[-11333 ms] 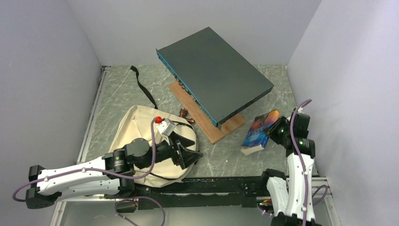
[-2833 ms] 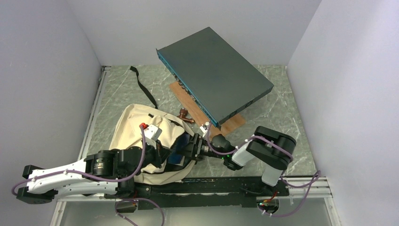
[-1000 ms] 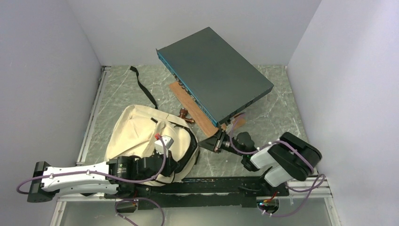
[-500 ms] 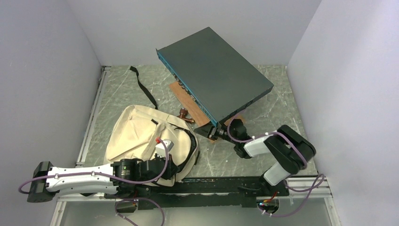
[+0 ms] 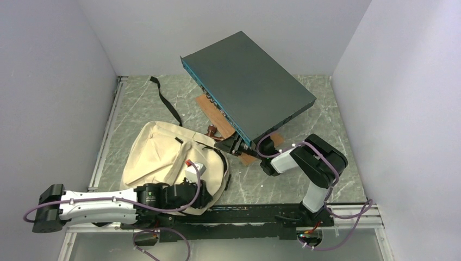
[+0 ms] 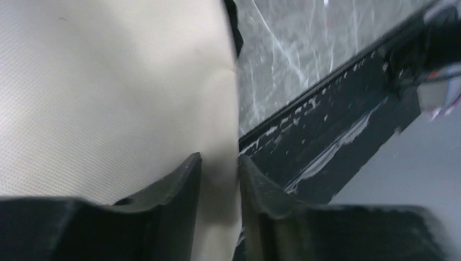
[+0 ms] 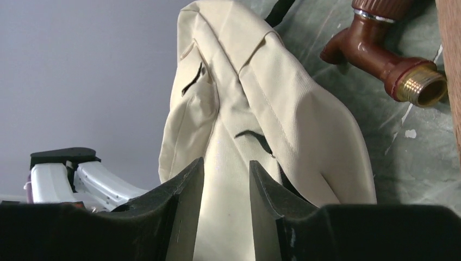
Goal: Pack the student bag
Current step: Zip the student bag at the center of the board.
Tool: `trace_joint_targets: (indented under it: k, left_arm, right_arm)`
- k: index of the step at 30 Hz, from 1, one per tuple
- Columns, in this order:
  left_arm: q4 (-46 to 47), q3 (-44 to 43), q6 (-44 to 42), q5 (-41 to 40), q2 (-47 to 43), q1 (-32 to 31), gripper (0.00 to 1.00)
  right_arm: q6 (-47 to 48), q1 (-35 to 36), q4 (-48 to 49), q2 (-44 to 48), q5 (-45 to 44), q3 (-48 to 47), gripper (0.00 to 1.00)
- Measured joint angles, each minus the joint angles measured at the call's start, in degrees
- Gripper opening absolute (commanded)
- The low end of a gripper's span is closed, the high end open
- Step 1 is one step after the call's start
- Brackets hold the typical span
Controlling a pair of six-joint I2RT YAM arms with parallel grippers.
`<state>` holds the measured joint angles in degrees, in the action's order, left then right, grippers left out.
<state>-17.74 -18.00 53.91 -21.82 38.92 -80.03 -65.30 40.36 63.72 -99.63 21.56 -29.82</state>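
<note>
The student bag (image 5: 163,155), cream canvas with black straps, lies slumped at the near left of the table. My left gripper (image 5: 209,194) is low at the bag's near right edge. In the left wrist view its jaws (image 6: 219,157) stand slightly apart, and the bag's cream fabric (image 6: 108,98) shows in the narrow gap. My right gripper (image 5: 224,145) reaches left to the bag's far right side, under the near corner of the grey box. In the right wrist view it (image 7: 226,161) is open with nothing between its fingers, and the bag (image 7: 244,109) lies just beyond.
A big dark grey flat box (image 5: 247,92) rests tilted on a wooden board (image 5: 209,107) behind the bag. A brown tap fitting (image 5: 212,131) (image 7: 402,70) lies between the bag and the board. A black strap (image 5: 166,100) trails toward the back left. The black rail (image 6: 337,125) runs along the near edge.
My right gripper has swung left and back from right of the bag to the box's near corner, its jaws widening. My left gripper's jaws have narrowed at the bag's edge.
</note>
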Motion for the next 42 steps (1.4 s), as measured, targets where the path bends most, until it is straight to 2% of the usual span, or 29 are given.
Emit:
trace_joint_targets:
  k: [1,2,5,11,14,16,20,22,27,37,42]
  left_arm:
    - [0.33,-0.13,-0.48,0.76,0.5,0.17,0.74]
    - [0.22,-0.59,-0.98,2.12,1.05,0.48,0.78]
    - [-1.7,-3.1,-2.91,6.29,0.63,3.04,0.82]
    - [-7.06,-10.8,-9.01,11.43,-6.1,19.67,0.91]
    - [-6.45,-12.83,-11.15,13.14,-7.48,28.61,0.92]
    - [-4.42,-13.4,-11.82,15.61,-5.2,34.8,0.89]
    - [1.6,-13.55,-12.46,22.8,5.33,45.33,0.83]
    - [3.89,-13.55,-12.7,25.29,10.38,47.93,0.81]
    - [9.62,-13.6,-13.29,28.44,15.85,49.0,0.77]
    - [23.1,-13.55,-18.1,29.55,23.37,49.11,0.77]
    - [31.69,-10.43,-18.34,29.57,26.69,49.11,0.77]
  right_arm:
    - [-0.22,0.15,0.13,-0.5,0.0,0.0,0.39]
    - [-0.39,0.26,0.31,-0.92,0.0,0.02,0.39]
    - [-1.29,0.59,1.6,-1.09,0.13,0.52,0.39]
    - [-2.73,1.36,2.82,-1.09,0.42,2.89,0.38]
    - [-3.45,1.51,3.28,-1.09,0.46,3.78,0.38]
    - [-3.93,1.64,3.63,-1.09,0.46,4.02,0.38]
    - [-4.55,1.86,3.67,-1.09,0.44,4.07,0.39]
    - [-4.81,1.86,3.87,-1.44,0.46,4.0,0.4]
    - [-5.95,1.86,4.48,-4.39,0.57,3.43,0.43]
    - [-6.99,1.86,4.44,-6.91,0.83,1.68,0.44]
    - [-7.5,1.84,4.44,-6.88,-0.15,1.68,0.45]
